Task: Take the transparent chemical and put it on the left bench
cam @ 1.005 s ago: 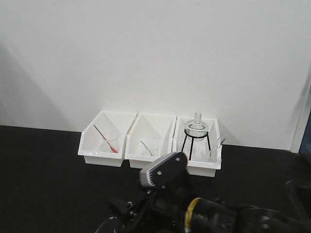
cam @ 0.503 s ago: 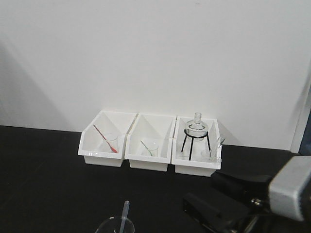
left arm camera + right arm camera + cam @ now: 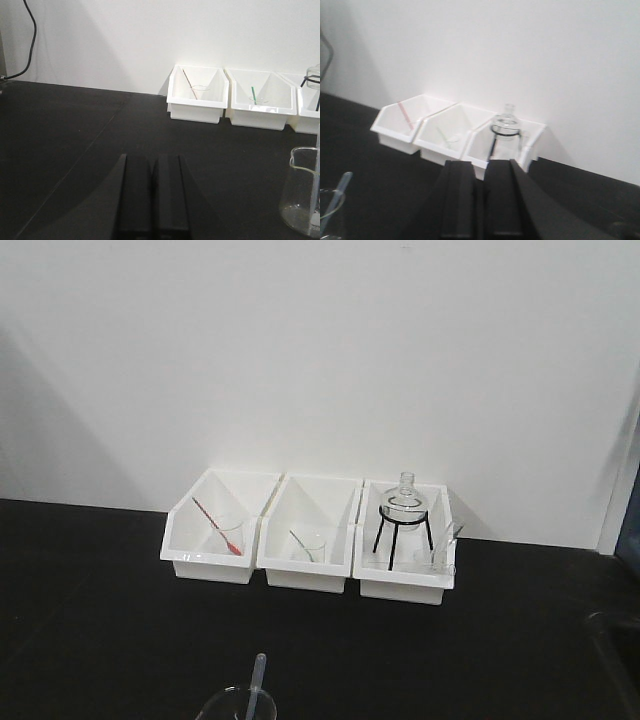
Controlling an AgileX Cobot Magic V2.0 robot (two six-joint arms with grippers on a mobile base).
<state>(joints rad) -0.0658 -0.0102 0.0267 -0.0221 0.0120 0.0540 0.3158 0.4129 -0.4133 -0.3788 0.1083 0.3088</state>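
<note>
The transparent chemical [image 3: 258, 676], a clear, faintly bluish pipette, stands tilted in a small glass beaker [image 3: 226, 706] at the front edge of the black left bench [image 3: 100, 620]. It also shows at the right edge of the left wrist view [image 3: 316, 165] and at the lower left of the right wrist view [image 3: 340, 187]. My left gripper [image 3: 151, 157] is shut and empty above bare bench, left of the beaker [image 3: 302, 195]. My right gripper [image 3: 480, 164] is shut and empty, right of the beaker [image 3: 326, 212]. Neither gripper shows in the front view.
Three white bins stand along the white wall. The left bin [image 3: 212, 540] holds a red pipette [image 3: 215, 525] in a beaker. The middle bin [image 3: 308, 550] holds a green pipette [image 3: 300, 543]. The right bin [image 3: 405, 565] holds a flask on a black tripod [image 3: 405, 508].
The right arm, which stood at the bottom middle of the front view and then at the lower right, has left that view. The beaker and pipette now show uncovered.
</note>
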